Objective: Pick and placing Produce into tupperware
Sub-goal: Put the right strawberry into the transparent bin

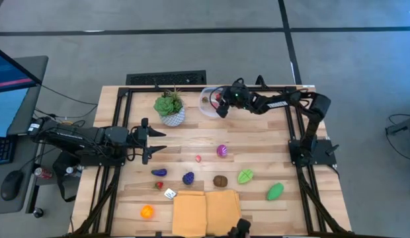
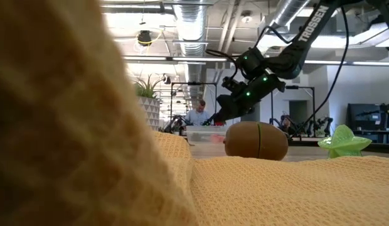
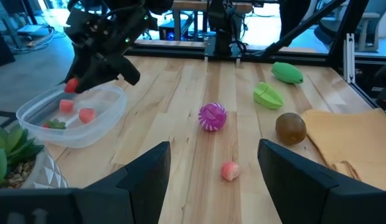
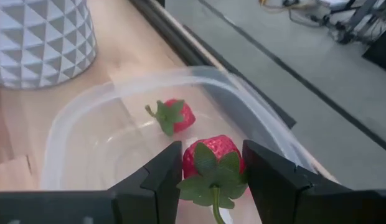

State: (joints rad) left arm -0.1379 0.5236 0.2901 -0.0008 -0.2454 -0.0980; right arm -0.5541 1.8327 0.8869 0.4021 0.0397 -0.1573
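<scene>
Tupperware (image 4: 75, 134) sits at table's far edge, just beside white patterned pot (image 1: 172, 118). R wrist view shows what high view can't: one strawberry (image 4: 174, 116) lying inside, a 2nd strawberry (image 4: 211, 163) pinched between right gripper (image 4: 211, 177) fingers, above the tub. L wrist view shows 2 red pieces plus a green bit in the tub. Left gripper (image 1: 154, 141) hovers mid-table w/ jaws apart, holding nothing. Rest of produce scattered on wood: purple ball (image 1: 222, 151), brown kiwi (image 1: 220, 180), green pieces, orange (image 1: 147, 211). Yellow cloth (image 1: 205, 211) at near edge.
</scene>
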